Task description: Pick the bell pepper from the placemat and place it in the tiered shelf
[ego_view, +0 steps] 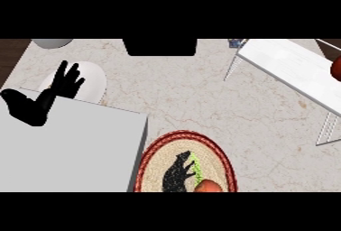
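A black bear is pictured on the round woven placemat with the red rim (156,153), and the bell pepper (195,169) is lying on the mat. It is showing as an orange-red bulge just below a green strip that is part of the mat's pattern. The left hand (64,83) is resting open, fingers spread upward, at the upper left, and the right one is out of view. The white wire-legged tiered shelf (286,63) is standing well apart, up and to the right, holding a dark red round thing (336,68) at the view's edge.
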Tool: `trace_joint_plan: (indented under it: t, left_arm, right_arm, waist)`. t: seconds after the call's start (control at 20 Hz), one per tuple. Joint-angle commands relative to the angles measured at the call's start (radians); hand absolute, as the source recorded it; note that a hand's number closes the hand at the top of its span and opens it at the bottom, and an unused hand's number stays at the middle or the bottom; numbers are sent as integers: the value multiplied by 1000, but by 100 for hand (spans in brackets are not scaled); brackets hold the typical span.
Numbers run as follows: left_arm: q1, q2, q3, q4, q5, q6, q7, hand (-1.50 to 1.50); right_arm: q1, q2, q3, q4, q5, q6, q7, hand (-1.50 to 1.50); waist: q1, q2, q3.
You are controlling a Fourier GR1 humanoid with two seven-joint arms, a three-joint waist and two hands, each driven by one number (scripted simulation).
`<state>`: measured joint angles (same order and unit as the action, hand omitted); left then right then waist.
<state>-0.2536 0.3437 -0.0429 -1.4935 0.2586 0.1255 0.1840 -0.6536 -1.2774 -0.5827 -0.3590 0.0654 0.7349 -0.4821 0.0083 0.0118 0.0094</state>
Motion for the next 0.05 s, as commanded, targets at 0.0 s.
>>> trace_joint_plan:
  t: [0.0]
  left_arm:
    - [-13, 2, -2, 4, -4, -5, 6, 0]
  right_arm:
    - [59, 22, 20, -36, 8, 143, -223, -150]
  waist:
    - [-3, 0, 1]
